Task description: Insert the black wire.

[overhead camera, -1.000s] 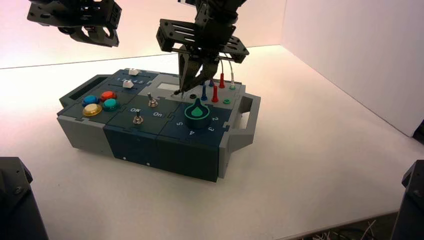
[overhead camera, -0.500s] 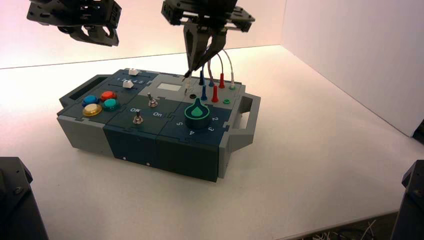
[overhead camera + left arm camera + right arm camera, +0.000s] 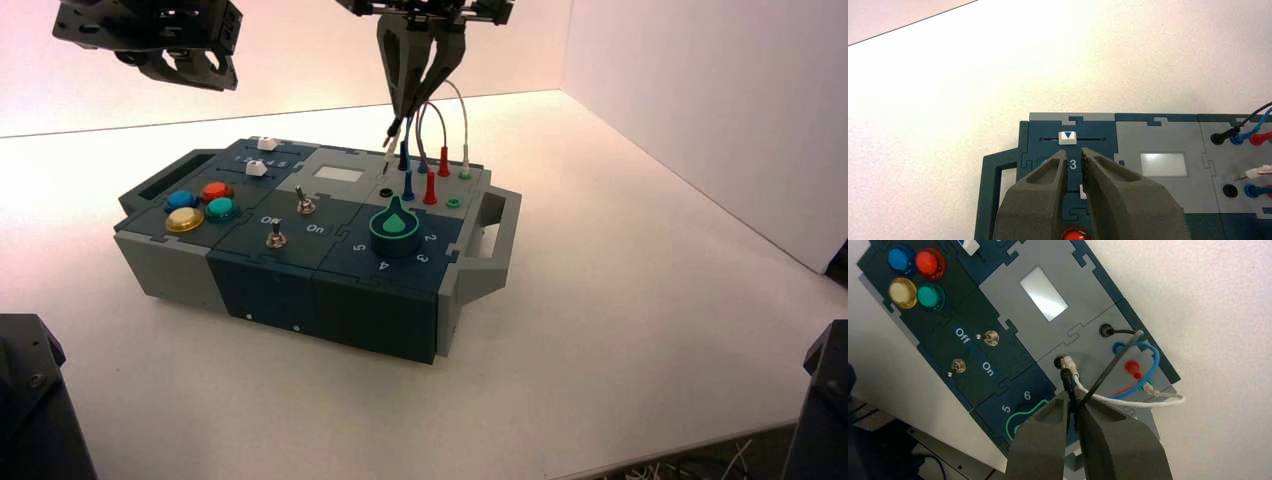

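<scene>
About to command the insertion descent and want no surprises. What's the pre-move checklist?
1. black wire plug clamped in right gripper: ok.
2. Target black socket empty: ok.
3. Plug lined up over the socket: cannot tell; it hangs above, unseated.
4. white lead clear of the plug: not ok; its tip sits right beside it.
5. left gripper out of the way, over the white slider: ok.
</scene>
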